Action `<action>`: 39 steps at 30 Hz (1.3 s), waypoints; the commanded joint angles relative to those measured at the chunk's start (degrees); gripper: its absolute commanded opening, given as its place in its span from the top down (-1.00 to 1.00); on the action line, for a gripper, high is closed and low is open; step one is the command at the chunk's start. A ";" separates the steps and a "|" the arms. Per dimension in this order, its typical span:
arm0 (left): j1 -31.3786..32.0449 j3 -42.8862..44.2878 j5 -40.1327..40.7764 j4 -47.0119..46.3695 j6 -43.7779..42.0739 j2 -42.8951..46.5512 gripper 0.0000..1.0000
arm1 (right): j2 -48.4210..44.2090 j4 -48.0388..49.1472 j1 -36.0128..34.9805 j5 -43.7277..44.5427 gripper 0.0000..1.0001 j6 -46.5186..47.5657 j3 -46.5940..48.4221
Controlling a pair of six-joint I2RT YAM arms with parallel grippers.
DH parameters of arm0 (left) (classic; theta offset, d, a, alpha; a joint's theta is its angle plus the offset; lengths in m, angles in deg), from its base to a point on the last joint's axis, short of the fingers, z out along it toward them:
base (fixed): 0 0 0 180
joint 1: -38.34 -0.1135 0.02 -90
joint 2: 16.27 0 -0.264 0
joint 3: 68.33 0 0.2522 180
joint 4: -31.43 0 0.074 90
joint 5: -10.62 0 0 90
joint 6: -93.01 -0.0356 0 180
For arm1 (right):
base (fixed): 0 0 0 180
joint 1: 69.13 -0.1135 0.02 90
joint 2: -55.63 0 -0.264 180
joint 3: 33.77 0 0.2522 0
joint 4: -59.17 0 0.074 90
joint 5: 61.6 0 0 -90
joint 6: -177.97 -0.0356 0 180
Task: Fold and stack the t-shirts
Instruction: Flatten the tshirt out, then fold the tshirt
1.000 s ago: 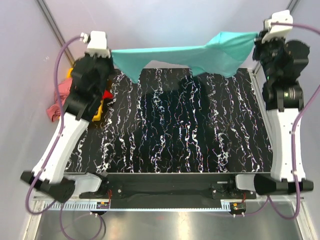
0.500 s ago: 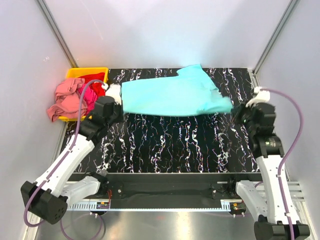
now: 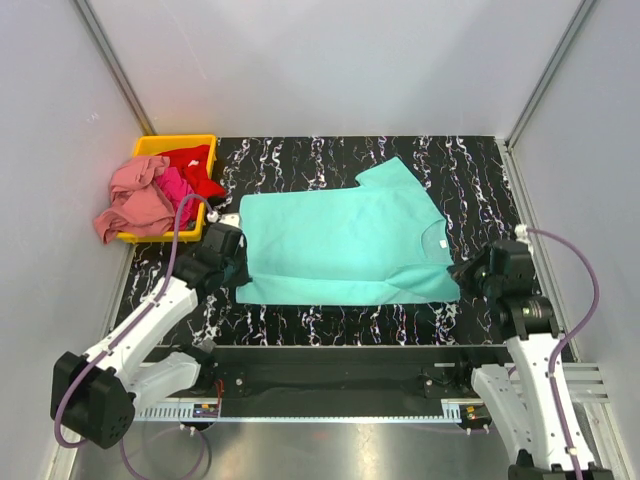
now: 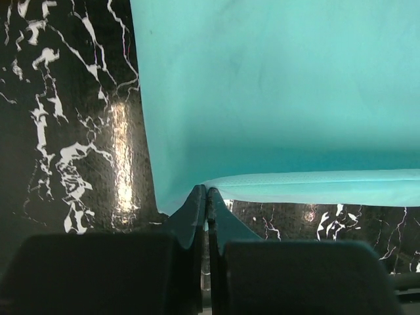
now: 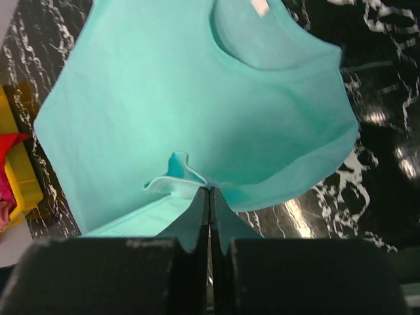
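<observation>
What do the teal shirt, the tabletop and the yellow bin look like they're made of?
The teal shirt: soft cloth, probably knit, matte; it drapes, puckers at the pinched edge and shows a stitched hem. The tabletop: hard, smooth, glossy, black-and-white marble pattern with glare; stone or printed laminate unclear. The yellow bin: likely rigid plastic, judging by its straight, even-coloured rim.

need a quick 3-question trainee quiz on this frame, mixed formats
1. True or false: the teal shirt lies spread out on the table.
2. The left gripper and right gripper are: A) both shut on the teal shirt's near edge B) both open above it C) holding a towel.
3. Where are the other shirts?
Key: 1 true. 2 A. 3 heaped in and over the yellow bin at the table's far left corner.
</observation>
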State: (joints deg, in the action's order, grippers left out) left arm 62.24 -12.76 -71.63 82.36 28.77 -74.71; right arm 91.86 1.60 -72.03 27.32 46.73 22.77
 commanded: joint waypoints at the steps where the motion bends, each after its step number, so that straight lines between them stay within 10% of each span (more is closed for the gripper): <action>1: -0.17 -2.25 1.12 -2.18 4.21 2.01 1.00 | -4.49 -3.73 -0.27 -1.04 1.00 -6.32 -3.75; 17: -0.17 -1.29 10.70 1.24 10.98 -2.21 1.00 | 11.93 6.01 -0.18 6.44 1.00 4.67 -0.78; 39: -0.35 7.06 14.31 -2.27 10.01 -18.11 1.00 | 27.32 32.64 -0.18 -4.54 1.00 15.83 -0.86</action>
State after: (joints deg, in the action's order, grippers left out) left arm 62.22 -8.52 -59.56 82.71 38.63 -91.78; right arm 118.85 26.95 -72.03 24.10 60.28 22.25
